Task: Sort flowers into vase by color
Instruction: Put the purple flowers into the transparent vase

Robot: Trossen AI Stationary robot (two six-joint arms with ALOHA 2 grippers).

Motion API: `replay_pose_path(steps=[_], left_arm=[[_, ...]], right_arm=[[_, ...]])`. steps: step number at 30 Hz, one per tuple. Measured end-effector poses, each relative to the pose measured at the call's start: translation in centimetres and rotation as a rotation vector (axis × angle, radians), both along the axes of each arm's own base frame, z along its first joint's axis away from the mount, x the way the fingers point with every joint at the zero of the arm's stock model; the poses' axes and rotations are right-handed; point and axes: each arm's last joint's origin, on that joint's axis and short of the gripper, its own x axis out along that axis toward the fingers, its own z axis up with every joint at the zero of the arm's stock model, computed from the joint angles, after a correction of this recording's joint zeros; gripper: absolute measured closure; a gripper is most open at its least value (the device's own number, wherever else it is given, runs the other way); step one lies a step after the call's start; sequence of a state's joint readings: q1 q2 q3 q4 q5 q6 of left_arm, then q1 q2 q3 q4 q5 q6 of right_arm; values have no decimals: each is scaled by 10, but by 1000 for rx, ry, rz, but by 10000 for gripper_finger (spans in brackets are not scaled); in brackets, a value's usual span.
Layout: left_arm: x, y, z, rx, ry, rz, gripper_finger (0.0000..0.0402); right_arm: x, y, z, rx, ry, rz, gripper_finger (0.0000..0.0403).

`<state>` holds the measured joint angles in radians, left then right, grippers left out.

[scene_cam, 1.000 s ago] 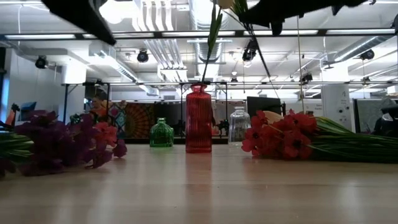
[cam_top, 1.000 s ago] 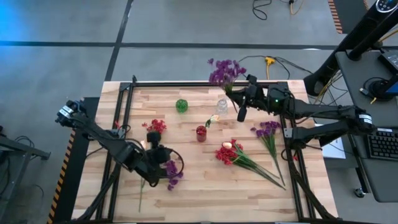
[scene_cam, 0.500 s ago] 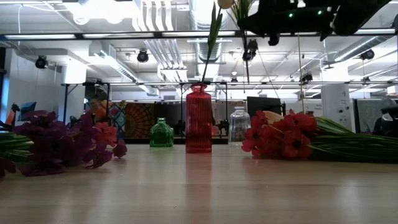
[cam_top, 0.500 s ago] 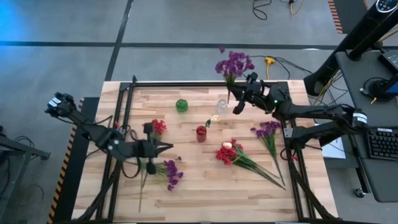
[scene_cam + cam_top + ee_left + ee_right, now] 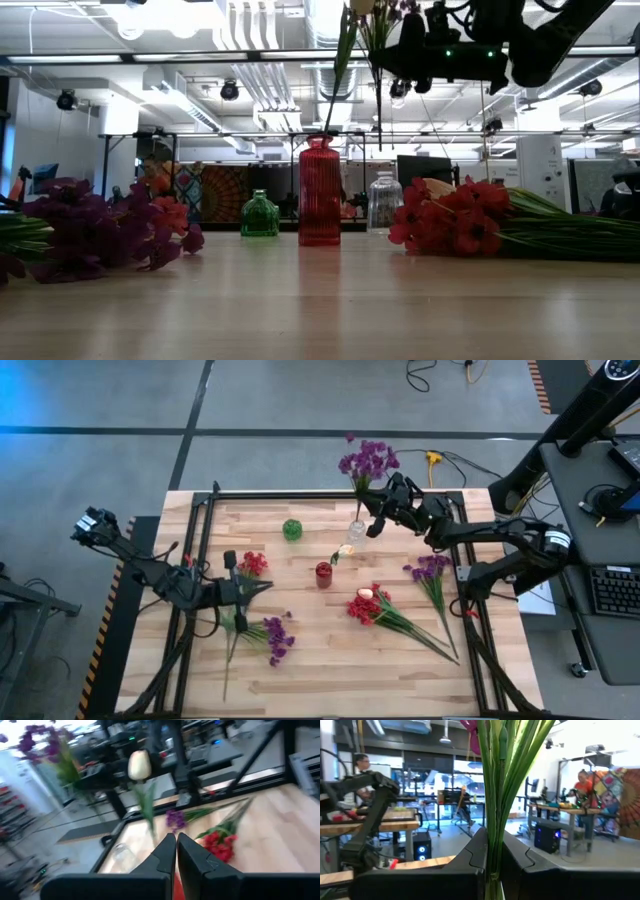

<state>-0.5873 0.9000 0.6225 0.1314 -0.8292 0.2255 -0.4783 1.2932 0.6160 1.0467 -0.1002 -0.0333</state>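
Since a second ago the right gripper [image 5: 372, 520] has shifted its purple bunch [image 5: 367, 460] only a little over the clear vase [image 5: 355, 531], while the left gripper [image 5: 229, 562] has drawn back from the purple sprigs [image 5: 275, 637] lying at the near left and turned toward the middle of the table.

The held bunch has a tuft of purple blossoms on thin green stems [image 5: 501, 775], which run straight between the right fingers [image 5: 476, 851]; these are clamped on the stems. In the low view the stems hang above the clear vase [image 5: 384, 203], their ends not yet inside it. The right arm reaches in from the far right corner, stretched almost level, the gripper high over the table [image 5: 300, 670].

A cream bud [image 5: 345, 549] on a green stem stands in the red vase [image 5: 323, 574] at the centre. The green vase [image 5: 291, 529] stands to its far left. Red sprigs [image 5: 251, 563] lie just beside the left gripper. A red bunch [image 5: 366, 607] with long stems lies right of centre, and another purple bunch [image 5: 431, 569] lies near the right edge.

The left arm reaches across the left side. In its wrist view the left fingers [image 5: 165, 853] are pressed together with nothing between them.
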Motion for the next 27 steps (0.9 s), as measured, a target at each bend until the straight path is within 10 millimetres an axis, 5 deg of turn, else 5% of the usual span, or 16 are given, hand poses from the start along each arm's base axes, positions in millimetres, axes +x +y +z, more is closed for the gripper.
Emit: replay_pose_path(steps=[27], left_arm=[[0,1,-2,14,5,54,401]], right_arm=[[-4,-4,-24,-35,13,-26,383]])
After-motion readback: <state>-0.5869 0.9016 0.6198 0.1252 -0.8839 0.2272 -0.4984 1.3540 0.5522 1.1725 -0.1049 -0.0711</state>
